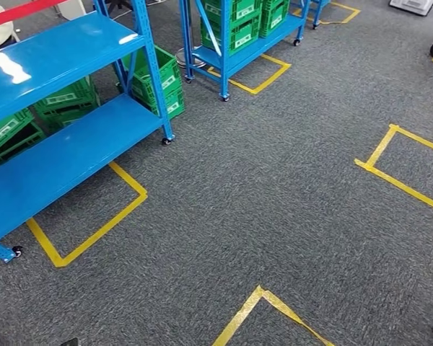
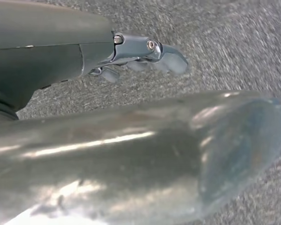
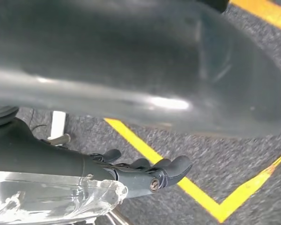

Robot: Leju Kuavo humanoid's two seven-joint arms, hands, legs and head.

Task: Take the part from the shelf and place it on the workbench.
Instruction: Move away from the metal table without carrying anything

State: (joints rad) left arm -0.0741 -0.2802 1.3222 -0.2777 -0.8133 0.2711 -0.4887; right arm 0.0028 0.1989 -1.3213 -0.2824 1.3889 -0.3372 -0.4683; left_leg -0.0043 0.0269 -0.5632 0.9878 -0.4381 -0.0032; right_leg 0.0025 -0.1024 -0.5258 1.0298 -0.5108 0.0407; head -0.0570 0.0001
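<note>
From the head view, a blue painted steel shelf rack on small black castors (image 1: 67, 151) stands to the left on coarse grey carpet (image 1: 268, 202). Its smooth, glossy decks show bare, and green slatted plastic crates with white labels (image 1: 159, 83) sit low behind it. A second blue rack (image 1: 242, 50), farther back, holds more green crates. Yellow tape lines (image 1: 89, 238) mark square outlines on the carpet around the racks and in the open floor. I cannot make out the part on either rack.

In the left wrist view, the left hand (image 2: 142, 54) hangs over speckled carpet, its smooth grey thumb and darker fingers stretched out nearly straight and close together, holding nothing.

In the right wrist view, the right hand (image 3: 150, 173) lies likewise extended, its dark rounded fingers a little apart and empty, above grey carpet crossed by a yellow tape corner (image 3: 220, 206). A clear, glossy plastic cover (image 3: 54, 199) lies along the wrist.
</note>
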